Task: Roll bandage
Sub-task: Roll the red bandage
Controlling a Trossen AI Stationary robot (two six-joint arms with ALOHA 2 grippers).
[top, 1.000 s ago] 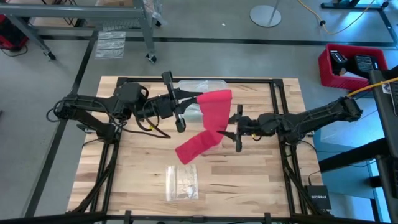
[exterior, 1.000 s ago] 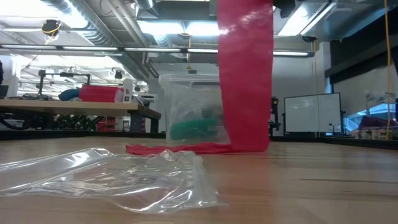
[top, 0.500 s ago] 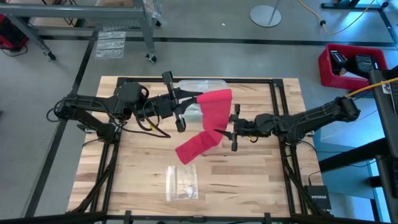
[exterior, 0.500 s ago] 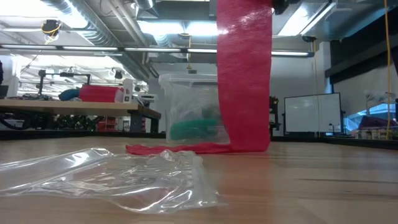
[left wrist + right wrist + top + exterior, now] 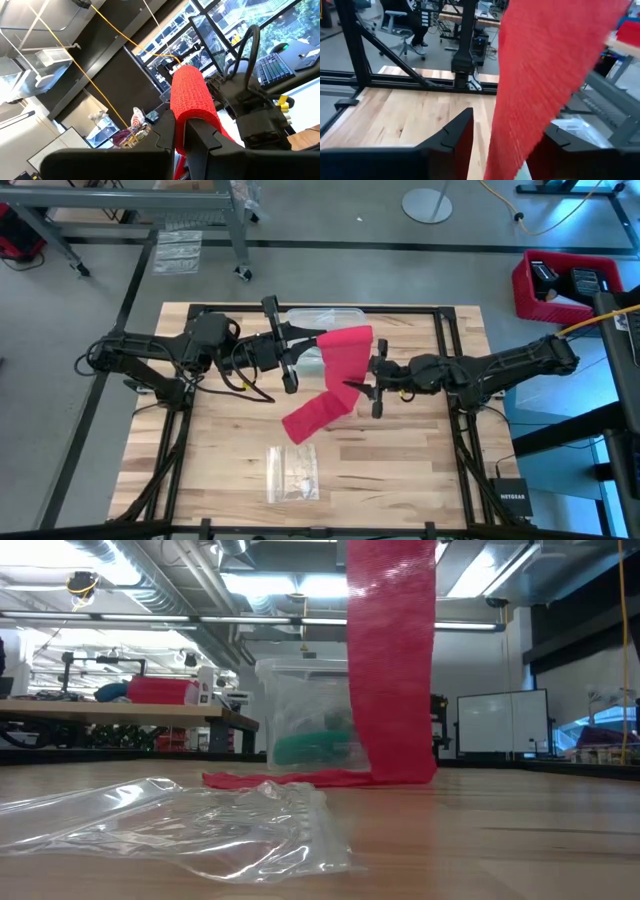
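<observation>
My right gripper [image 5: 366, 385] is further in toward the left arm than a sec ago: it already had a finger over the hanging bandage [image 5: 340, 370] on the right side, now it's right up against the strip's edge, w/ the fingers [image 5: 455, 136] straddling the red fabric in the wrist cam, one each side, not pinched on it. Jaws look a bit narrower than before. On the low cam the strip's upper part has shifted slightly left and the dark bit of gripper at top right of it is gone from view.
</observation>
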